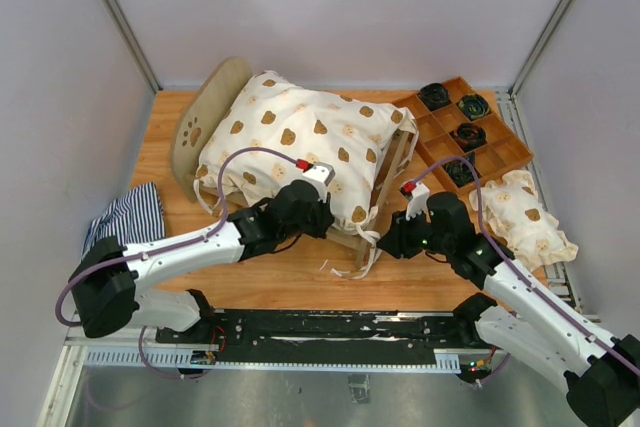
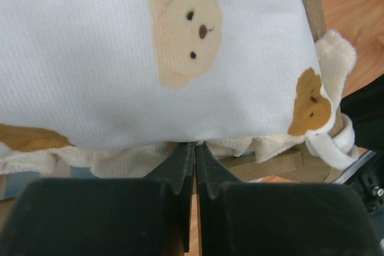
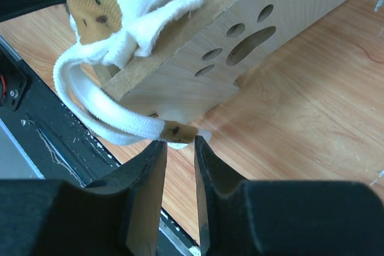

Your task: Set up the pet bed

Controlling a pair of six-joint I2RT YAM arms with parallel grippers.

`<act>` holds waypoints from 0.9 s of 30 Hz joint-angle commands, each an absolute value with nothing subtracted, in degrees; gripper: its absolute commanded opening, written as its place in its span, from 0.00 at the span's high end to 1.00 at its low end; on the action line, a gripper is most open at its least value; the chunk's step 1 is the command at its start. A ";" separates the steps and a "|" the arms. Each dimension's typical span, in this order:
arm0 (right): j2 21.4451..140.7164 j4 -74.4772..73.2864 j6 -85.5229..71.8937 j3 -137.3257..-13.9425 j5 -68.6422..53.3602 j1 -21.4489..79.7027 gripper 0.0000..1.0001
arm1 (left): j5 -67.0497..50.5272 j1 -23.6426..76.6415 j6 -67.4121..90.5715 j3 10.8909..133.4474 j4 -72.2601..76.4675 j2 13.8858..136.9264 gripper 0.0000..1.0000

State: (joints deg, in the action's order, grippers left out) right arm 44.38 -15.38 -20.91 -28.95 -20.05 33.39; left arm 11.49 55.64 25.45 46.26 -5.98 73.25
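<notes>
The pet bed's plywood frame stands mid-table, its rounded paw-print headboard (image 1: 205, 125) at the back left. A cream bear-print cushion (image 1: 300, 137) is heaped over the frame. My left gripper (image 1: 322, 215) is at the cushion's near edge. In the left wrist view its jaws (image 2: 195, 145) are pressed together on the fleecy hem (image 2: 108, 159) under the cushion (image 2: 120, 58). My right gripper (image 1: 388, 239) is at the bed's near right corner, beside the paw-cut end board (image 3: 252, 34). It stands open (image 3: 180, 142), with the end of a white tie strap (image 3: 174, 130) lying across its tips, unclamped.
A brown compartment tray (image 1: 500, 152) holding black coils sits at the back right. A small bear-print pillow (image 1: 525, 215) lies right of my right arm, and a striped cloth (image 1: 130, 215) lies at the left edge. The black base rail (image 1: 330, 327) runs along the near edge.
</notes>
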 commanded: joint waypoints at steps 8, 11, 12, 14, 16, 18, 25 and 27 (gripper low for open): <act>41.90 -14.86 -21.41 -28.12 -17.12 34.64 0.76 | 17.83 55.99 19.33 49.78 -7.37 68.38 1.00; 39.98 -15.64 -21.79 -28.40 -17.15 34.87 0.82 | 17.31 56.01 19.04 50.05 -7.32 67.11 1.00; 39.31 -15.94 -21.86 -28.53 -16.69 34.82 0.83 | 17.12 55.98 18.66 50.20 -7.24 66.62 1.00; 38.34 -16.61 -21.65 -28.90 -16.26 34.90 0.83 | 16.86 56.04 17.09 50.88 -7.37 65.85 1.00; 37.86 -17.15 -21.82 -29.29 -17.56 34.94 0.82 | 18.10 55.99 15.50 52.13 -8.22 65.36 1.00; 37.37 -17.11 -22.52 -30.04 -19.95 35.29 0.76 | 19.96 55.98 14.22 53.70 -9.63 65.17 1.00; 36.05 -15.09 -22.52 -33.36 -16.98 41.80 0.60 | 18.86 55.19 12.82 58.82 -12.39 66.71 1.00; 36.41 -14.27 -22.52 -34.33 -15.12 43.93 0.55 | 16.19 54.39 13.69 59.40 -12.39 67.32 1.00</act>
